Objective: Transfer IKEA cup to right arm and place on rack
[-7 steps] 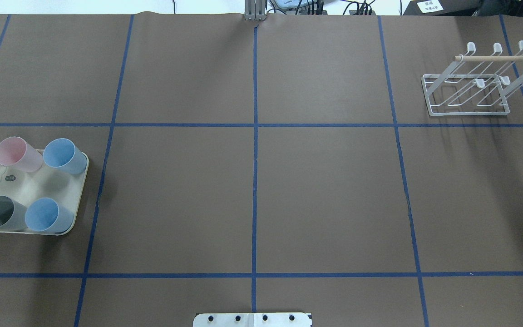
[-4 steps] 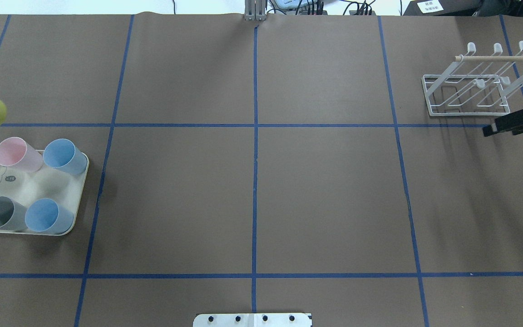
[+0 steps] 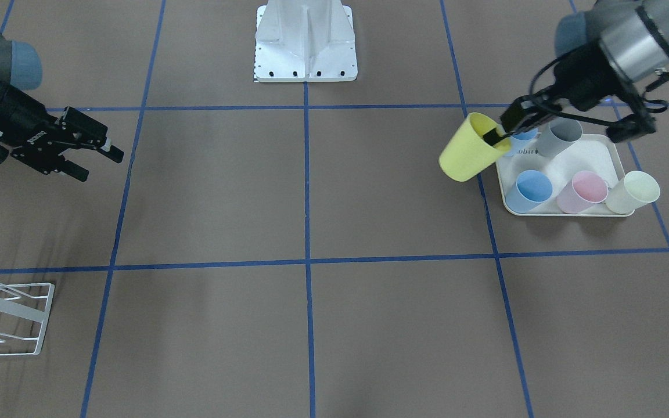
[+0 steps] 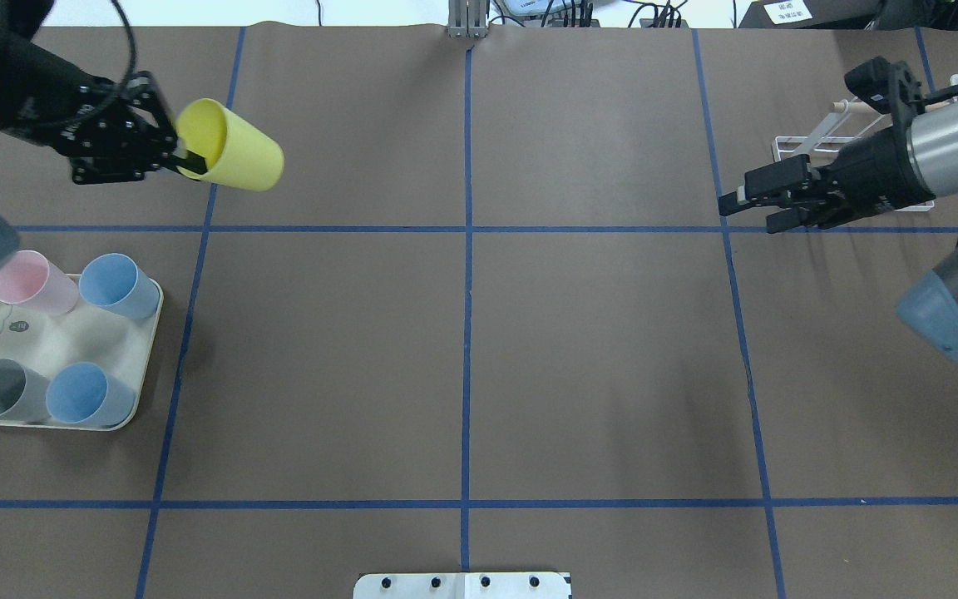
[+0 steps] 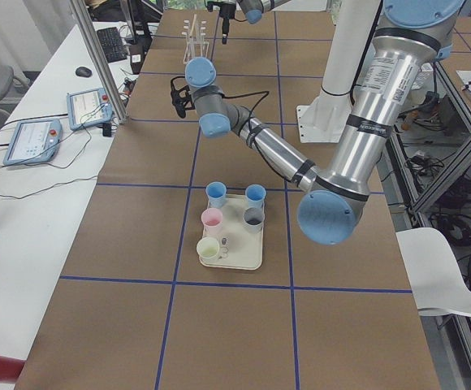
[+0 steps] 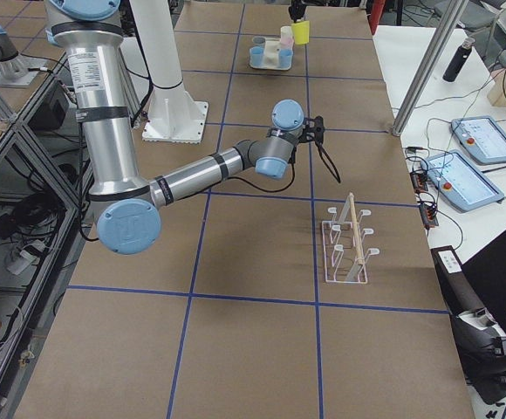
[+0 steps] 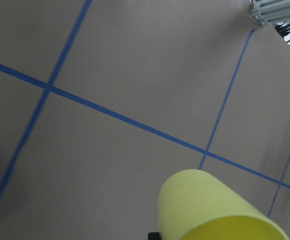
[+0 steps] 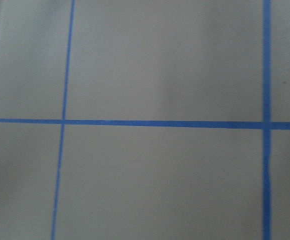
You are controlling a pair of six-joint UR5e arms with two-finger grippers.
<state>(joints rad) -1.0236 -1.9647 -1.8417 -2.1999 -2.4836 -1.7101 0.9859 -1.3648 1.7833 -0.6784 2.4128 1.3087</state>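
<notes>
Overhead exterior shows the left gripper (image 4: 190, 161) grasping the yellow IKEA cup (image 4: 238, 154) by its rim, aloft at ten o'clock over the counter (image 4: 595, 358). The right gripper (image 4: 743, 213) hangs released and empty at two o'clock, near the rack (image 4: 812, 137). By my judgement the hand-over is under way, and the next move calls for both to meet mid-counter.

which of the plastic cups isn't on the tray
The yellow plastic cup: the left gripper pinches its rim and holds it tipped sideways in the air. The pink cup, grey cup, pale green cup and two blue cups stand on the cream tray.
</notes>
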